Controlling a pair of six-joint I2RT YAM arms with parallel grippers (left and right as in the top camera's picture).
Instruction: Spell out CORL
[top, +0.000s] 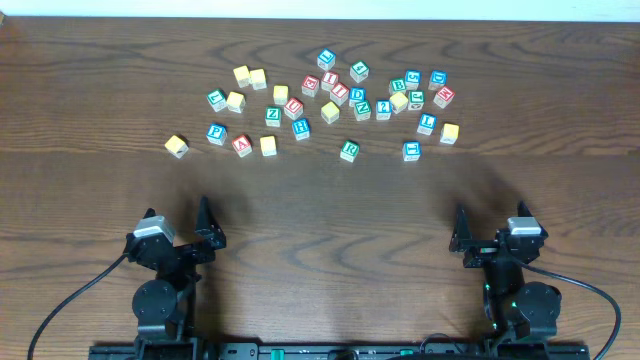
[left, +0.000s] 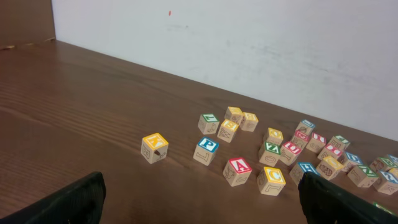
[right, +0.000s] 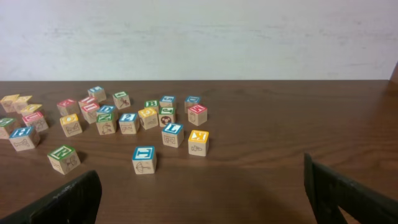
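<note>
Thirty-odd lettered blocks (top: 330, 111) lie loose in a band across the far half of the table (top: 320, 230). None are lined up, so the word is not yet begun. The left gripper (top: 180, 228) and right gripper (top: 490, 232) sit at the near edge, toward the near-left and near-right corners. Each has its fingers spread wide and holds nothing (a rest pose, I judge, keeping the arms out of the overhead camera's line to the letters). A blue L block (top: 427, 122) lies toward the right end of the band. A yellow-topped block (left: 272, 179) on the band's near-left side seems to read C. O and R I cannot pick out for sure. The tabletop is dark wood grain, bare along its near half, and a plain white wall (left: 249, 50) rises at the far edge.
</note>
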